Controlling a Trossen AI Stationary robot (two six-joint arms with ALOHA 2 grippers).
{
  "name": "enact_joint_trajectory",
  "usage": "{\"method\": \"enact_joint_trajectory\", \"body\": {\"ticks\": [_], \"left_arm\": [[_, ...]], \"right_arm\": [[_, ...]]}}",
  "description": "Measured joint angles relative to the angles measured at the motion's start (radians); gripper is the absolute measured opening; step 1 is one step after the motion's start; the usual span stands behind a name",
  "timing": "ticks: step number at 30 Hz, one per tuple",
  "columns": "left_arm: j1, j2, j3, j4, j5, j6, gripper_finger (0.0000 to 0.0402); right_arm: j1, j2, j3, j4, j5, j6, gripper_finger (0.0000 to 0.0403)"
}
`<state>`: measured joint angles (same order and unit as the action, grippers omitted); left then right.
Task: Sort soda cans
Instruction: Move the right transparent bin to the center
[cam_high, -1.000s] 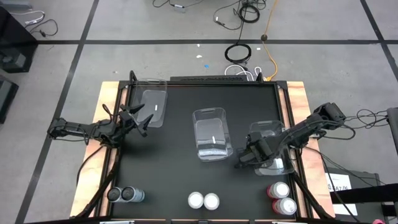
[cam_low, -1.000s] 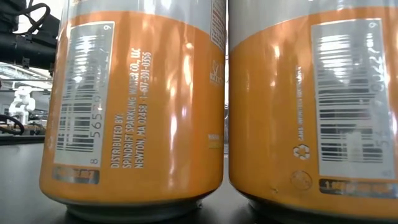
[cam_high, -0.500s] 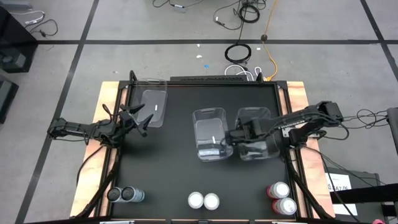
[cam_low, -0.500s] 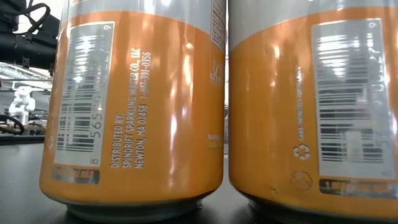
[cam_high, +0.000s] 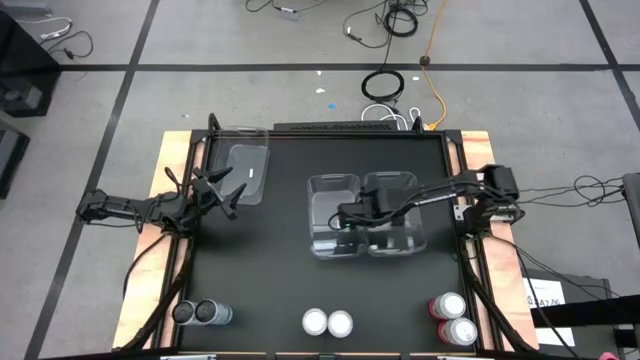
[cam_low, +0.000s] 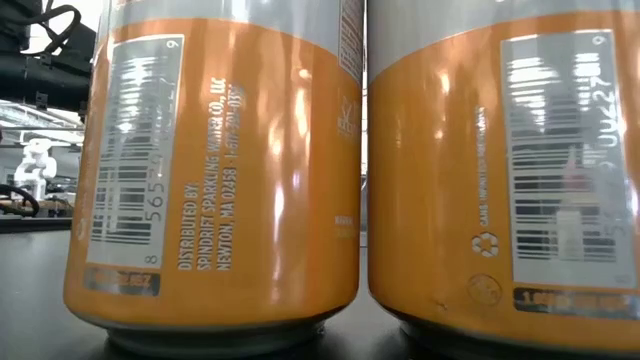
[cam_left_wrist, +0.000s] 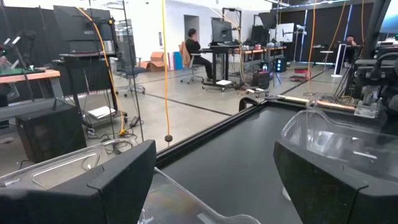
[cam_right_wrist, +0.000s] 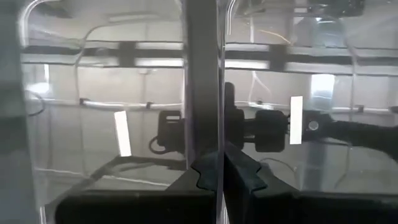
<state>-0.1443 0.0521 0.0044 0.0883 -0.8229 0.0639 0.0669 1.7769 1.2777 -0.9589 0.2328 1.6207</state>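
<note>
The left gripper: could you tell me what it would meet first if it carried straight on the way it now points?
Probably the clear rectangular plastic bin just ahead of the left gripper, near the table's far left corner. Its wrist view shows that bin's rim close between the open jaws, though depth there is unclear.

Six soda cans (cam_high: 327, 322) in three pairs, three clear bins (cam_high: 246, 172), two arms (cam_high: 130, 208).

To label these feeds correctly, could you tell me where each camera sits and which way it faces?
High: overhead, looking down on left gripper and right gripper.
Low: table height, behind orange cans; no arm.
Left wrist: past open fingers toward the room.
Right wrist: fingers shut on bin wall.
High and right wrist share that bin.
</note>
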Motion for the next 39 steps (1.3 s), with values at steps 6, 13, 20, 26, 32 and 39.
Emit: {"method": "enact_joint_trajectory", "body": {"ticks": [6, 13, 20, 26, 32, 39], "left_arm": [[0.000, 0.000, 0.000, 0.000, 0.000, 0.000, 0.0336], [0.000, 0.000, 0.000, 0.000, 0.000, 0.000, 0.0336], [0.000, 0.000, 0.000, 0.000, 0.000, 0.000, 0.0336], [0.000, 0.000, 0.000, 0.000, 0.000, 0.000, 0.0336], [0.000, 0.000, 0.000, 0.000, 0.000, 0.000, 0.0336], [0.000, 0.000, 0.000, 0.000, 0.000, 0.003, 0.0336]], "right_arm": [[0.017, 0.061, 0.134, -0.060, 0.004, 0.003, 0.0000], [0.015, 0.064, 0.152, -0.076, 0.004, 0.017, 0.0006], [0.015, 0.064, 0.152, -0.104, 0.056, -0.036, 0.0007], [0.018, 0.064, 0.152, -0.105, 0.055, -0.062, 0.0008], [0.018, 0.064, 0.152, -0.105, 0.055, -0.070, 0.0009], [0.018, 0.064, 0.151, -0.104, 0.054, -0.078, 0.0009]]}}
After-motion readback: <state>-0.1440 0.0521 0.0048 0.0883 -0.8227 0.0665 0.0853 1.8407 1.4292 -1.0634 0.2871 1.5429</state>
